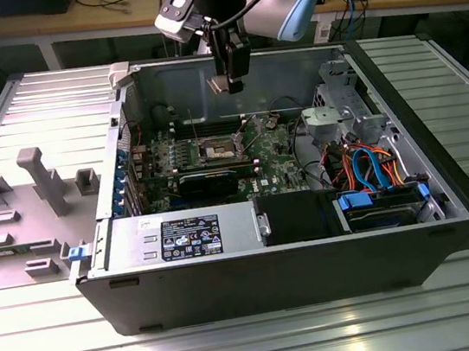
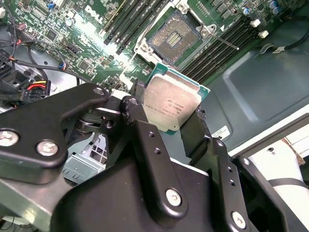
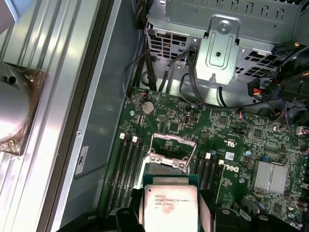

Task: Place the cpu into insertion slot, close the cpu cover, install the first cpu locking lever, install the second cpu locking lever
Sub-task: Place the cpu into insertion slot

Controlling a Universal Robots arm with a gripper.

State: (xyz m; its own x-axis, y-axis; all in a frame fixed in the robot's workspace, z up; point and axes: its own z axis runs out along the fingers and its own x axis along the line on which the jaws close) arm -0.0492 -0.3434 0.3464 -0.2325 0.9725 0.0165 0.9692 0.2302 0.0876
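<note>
My gripper (image 1: 228,79) hangs above the open computer case, shut on the cpu (image 2: 171,99). The chip is a flat silver-grey square on a green base, pinched at two opposite edges by the black fingers (image 2: 139,113). The cpu (image 3: 169,205) also appears in the first wrist view. Below it on the green board lies the insertion slot (image 2: 174,34), bare, with its dark pin field showing. In the exterior view the insertion slot (image 1: 220,149) sits well under the gripper. The cpu cover (image 3: 170,141) stands swung up at one edge of the socket. A thin wire locking lever (image 2: 226,41) sticks out beside it.
A silver drive cage (image 1: 340,117) and orange and blue cables (image 1: 373,169) fill the case on the exterior view's right. A black graphics card (image 1: 209,182) and the power supply (image 1: 182,235) lie in front of the socket. A grey fixture plate (image 1: 21,214) lies outside the case.
</note>
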